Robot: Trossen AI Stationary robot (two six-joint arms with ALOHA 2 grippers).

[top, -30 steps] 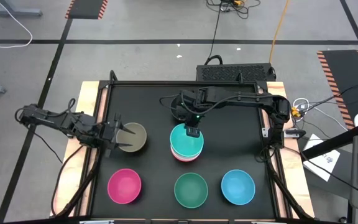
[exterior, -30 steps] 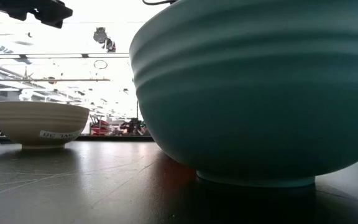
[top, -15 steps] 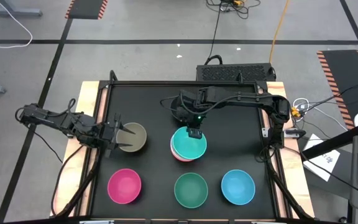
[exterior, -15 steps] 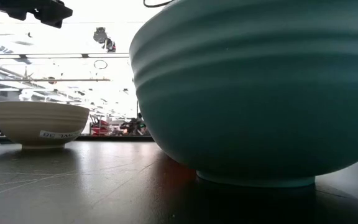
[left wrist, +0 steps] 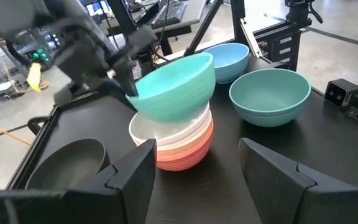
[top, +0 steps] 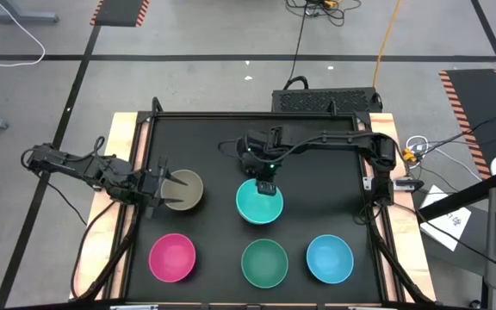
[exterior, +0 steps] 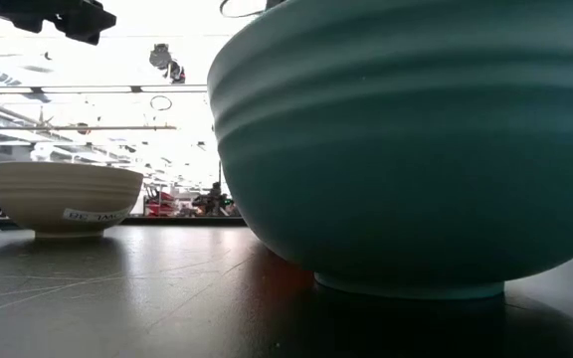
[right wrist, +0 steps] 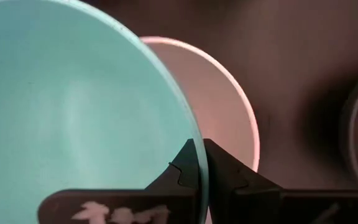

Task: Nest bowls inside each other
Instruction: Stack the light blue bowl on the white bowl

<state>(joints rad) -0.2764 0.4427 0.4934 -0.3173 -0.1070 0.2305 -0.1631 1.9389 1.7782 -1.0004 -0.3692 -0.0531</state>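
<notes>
Black matting covers the table [top: 308, 155], which is edged in pale wood; taped floor and cables lie beyond.

Right gripper [top: 265, 184] is over the table's middle, fingers closed on the far rim of the teal bowl [top: 259, 205]. The right wrist view shows the rim pinched between both fingers. The left wrist view shows this bowl tilted and raised above the stack [left wrist: 174, 142], not yet seated. From above it lies nearly centred over the stack.

Left gripper [top: 159, 184] waits at the left side, just beside the olive-tan bowl [top: 184, 190]. Its fingers [left wrist: 135, 177] stand wide apart and hold nothing.

Progress, as judged: the stack shows at least a white bowl nested in a peach one; deeper layers cannot be counted. The teal bowl appears to be in hand for that stack.

Outstanding: four bowls sit single on the matting.
- olive-tan, left of the stack
- magenta bowl [top: 172, 257], near row
- green bowl [top: 265, 263], near row
- blue bowl [top: 330, 258], near row

Roughly half the work appears to be left.
</notes>
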